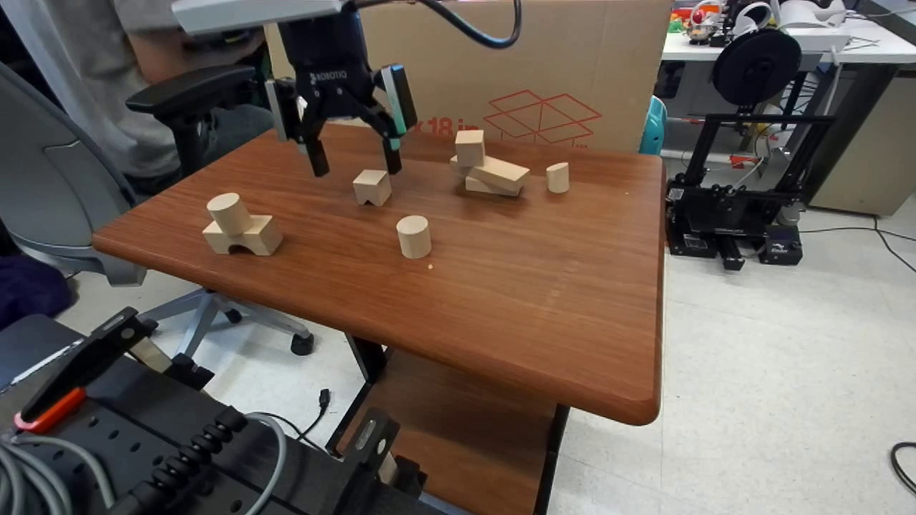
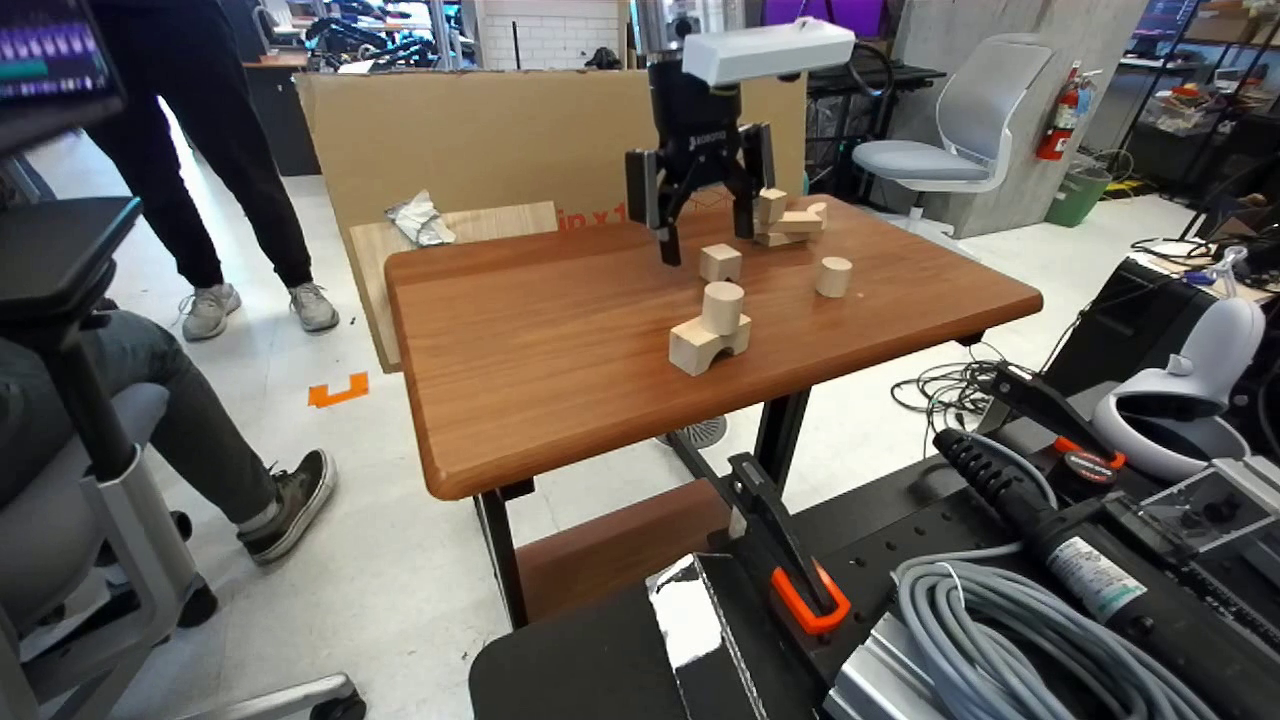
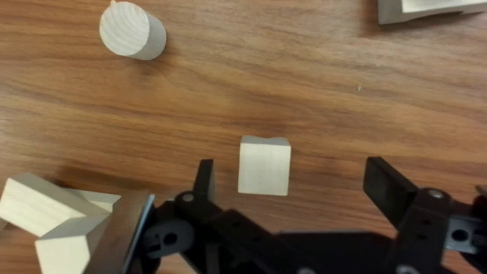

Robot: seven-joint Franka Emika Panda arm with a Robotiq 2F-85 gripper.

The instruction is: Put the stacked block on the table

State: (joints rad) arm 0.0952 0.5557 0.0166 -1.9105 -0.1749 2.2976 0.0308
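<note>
The stacked block [image 1: 470, 148] is a small pale wooden cube resting on a pile of flat wooden pieces [image 1: 499, 174]. In both exterior views it stands at the back of the reddish-brown table [image 1: 544, 286]; the cube [image 2: 770, 206] is close to one finger in the picture. In the wrist view the cube [image 3: 62, 253] is at the lower left, partly covered by the gripper's side. My gripper [image 1: 356, 162] is open and empty above the table. In the wrist view its fingers [image 3: 290, 167] are spread either side of a separate small notched block [image 3: 264, 169], which sits lower on the table.
A cylinder [image 1: 414, 237] stands on the table. Another cylinder [image 1: 229, 213] sits upright on an arch block [image 1: 263, 234] near the table's edge. A slant-topped round piece [image 1: 557, 178] stands beside the pile. A cardboard sheet [image 1: 572, 71] rises behind the table.
</note>
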